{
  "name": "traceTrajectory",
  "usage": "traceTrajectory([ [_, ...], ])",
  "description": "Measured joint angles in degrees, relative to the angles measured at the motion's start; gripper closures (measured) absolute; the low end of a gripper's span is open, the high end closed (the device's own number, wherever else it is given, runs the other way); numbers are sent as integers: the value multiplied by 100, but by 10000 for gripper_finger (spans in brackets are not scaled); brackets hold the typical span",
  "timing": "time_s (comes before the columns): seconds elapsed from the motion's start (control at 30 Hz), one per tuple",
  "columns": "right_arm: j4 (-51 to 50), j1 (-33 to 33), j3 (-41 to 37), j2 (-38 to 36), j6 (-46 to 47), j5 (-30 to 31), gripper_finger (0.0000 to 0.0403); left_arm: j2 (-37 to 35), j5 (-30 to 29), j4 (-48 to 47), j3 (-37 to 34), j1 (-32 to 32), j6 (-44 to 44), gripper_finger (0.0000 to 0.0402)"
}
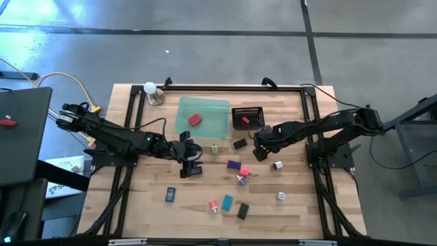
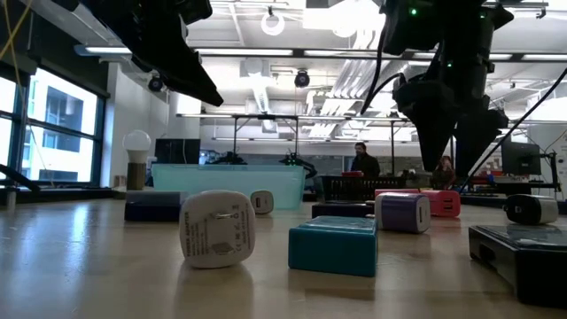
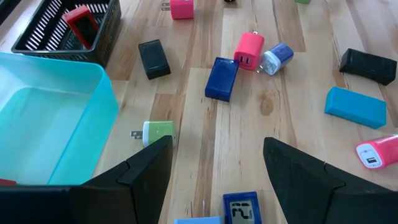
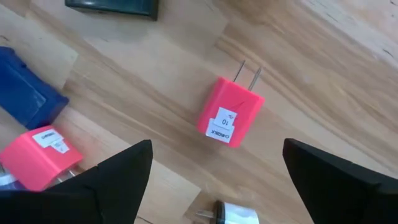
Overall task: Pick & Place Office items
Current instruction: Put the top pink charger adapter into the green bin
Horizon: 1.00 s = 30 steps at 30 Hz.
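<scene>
The open right pincer [image 4: 214, 186] hovers over a pink charger [image 4: 230, 112] — label reads "10" — left pincer [image 3: 214, 180] open too.

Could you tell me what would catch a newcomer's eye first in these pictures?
Probably the translucent green tray at the table's far edge, one red item inside, with the black mesh basket beside it. Next, the bright little office items scattered over the wooden table. The right end effector hangs open over a pink plug adapter.
</scene>
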Motion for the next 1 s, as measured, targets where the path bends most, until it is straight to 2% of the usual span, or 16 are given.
traceTrajectory([
  [0.53,-28,-25,-9,132,142,275,53,0,1,0,0,0,0,156],
  [1.0,263,-250,-13,925,-8,282,53,0,2,-37,-2,-2,-28,156],
])
